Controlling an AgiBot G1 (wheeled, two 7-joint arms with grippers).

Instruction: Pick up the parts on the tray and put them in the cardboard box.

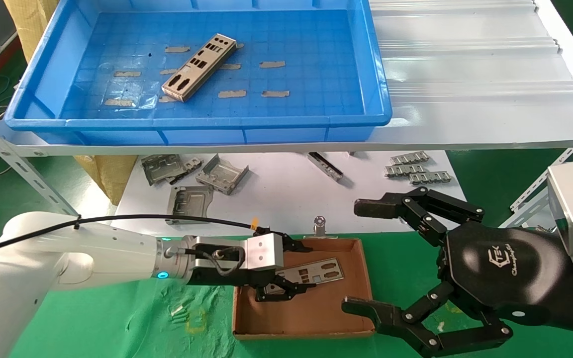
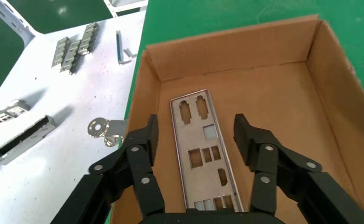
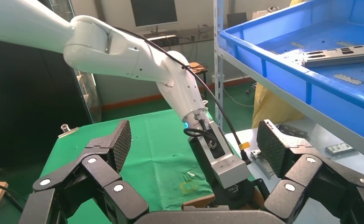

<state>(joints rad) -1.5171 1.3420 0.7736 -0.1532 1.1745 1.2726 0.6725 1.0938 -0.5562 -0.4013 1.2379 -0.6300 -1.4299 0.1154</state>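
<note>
Between the spread fingers of the left hand (image 2: 196, 135), a plate (image 2: 207, 154) lies flat on the box (image 2: 245, 44) floor, ungripped. Right hand (image 1: 366, 258) hangs wide open, empty, just beside the box; another plate (image 1: 199, 67) lies in the tray (image 1: 197, 124) beyond.

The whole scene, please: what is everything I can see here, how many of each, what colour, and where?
Tray: one, blue, on the upper shelf.
Plates: two, silver-grey; one in the tray, one in the box between the left gripper's fingers.
Box: one, brown cardboard, on the green mat.
Brackets: three or so, grey, on the white sheet under the shelf.
Ridged strips: three, grey, on the sheet's right part.
Clip: one, metal, behind the box.
Left gripper: black, open, over the box.
Right gripper: black, open, right of the box.
</note>
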